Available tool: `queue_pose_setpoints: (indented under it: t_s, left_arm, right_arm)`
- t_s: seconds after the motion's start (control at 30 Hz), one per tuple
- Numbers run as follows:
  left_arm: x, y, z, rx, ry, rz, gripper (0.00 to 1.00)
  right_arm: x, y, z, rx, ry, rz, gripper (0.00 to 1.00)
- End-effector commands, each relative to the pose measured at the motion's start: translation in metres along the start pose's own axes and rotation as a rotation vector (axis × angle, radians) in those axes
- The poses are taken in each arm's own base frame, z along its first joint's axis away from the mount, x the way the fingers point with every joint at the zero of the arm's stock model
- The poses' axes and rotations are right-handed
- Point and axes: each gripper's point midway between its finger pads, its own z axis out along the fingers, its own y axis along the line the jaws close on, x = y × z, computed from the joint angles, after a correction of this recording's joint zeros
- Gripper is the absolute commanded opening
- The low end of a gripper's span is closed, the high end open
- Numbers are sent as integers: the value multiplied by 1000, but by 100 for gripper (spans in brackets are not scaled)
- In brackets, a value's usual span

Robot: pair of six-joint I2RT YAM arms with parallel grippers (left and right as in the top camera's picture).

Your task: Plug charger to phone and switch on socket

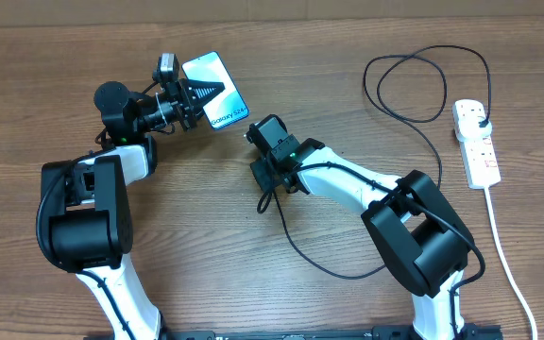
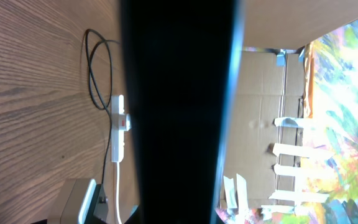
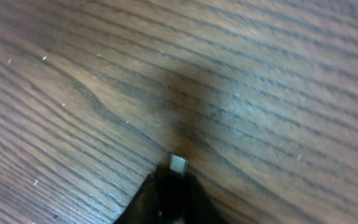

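Observation:
My left gripper (image 1: 199, 95) is shut on the phone (image 1: 221, 87) and holds it tilted above the table at the upper left, lit screen up. In the left wrist view the phone (image 2: 179, 112) is a dark slab across the middle. My right gripper (image 1: 254, 135) is shut on the charger's connector end; its small silver tip (image 3: 178, 163) sticks out over the wood. It is to the right of and below the phone, a short gap away. The black cable (image 1: 296, 247) loops below the right arm and runs up to a white plug (image 1: 480, 117) in the socket (image 1: 476, 144) at the right.
The socket's thick white cord (image 1: 508, 264) runs down the right side to the front edge. The charger cable makes a large loop (image 1: 423, 85) at the upper right. In the left wrist view the socket (image 2: 119, 134) shows beyond the phone, with cardboard boxes behind the table.

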Motion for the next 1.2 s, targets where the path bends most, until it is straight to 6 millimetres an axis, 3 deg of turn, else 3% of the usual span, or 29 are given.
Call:
queue_pose_setpoints:
  t_s: [0.0, 0.17, 0.33, 0.57, 0.7, 1.0, 1.17]
  left_arm:
    - [-1, -9, -1, 9, 1, 61, 4]
    - [-1, -9, -1, 8, 1, 61, 4]
    - [-1, -9, -1, 8, 1, 61, 4]
    - [0, -9, -1, 8, 9, 60, 4]
    - [4, -8, 2, 7, 24, 60, 4]
    - [25, -8, 38, 12, 74, 33, 5]
    - [32, -8, 53, 15, 79, 25, 4]
  right_arm:
    - [18, 2, 12, -21, 67, 23, 4]
    - [24, 16, 6, -108, 115, 33, 4]
    - [12, 13, -20, -192, 129, 132, 4]
    - [-22, 0, -89, -470, 48, 244, 4]
    - [-32, -8, -127, -573, -14, 223, 4]
    - [-35, -6, -178, -613, -91, 151, 4]
    - [-26, -13, -182, -553, -67, 160, 4]
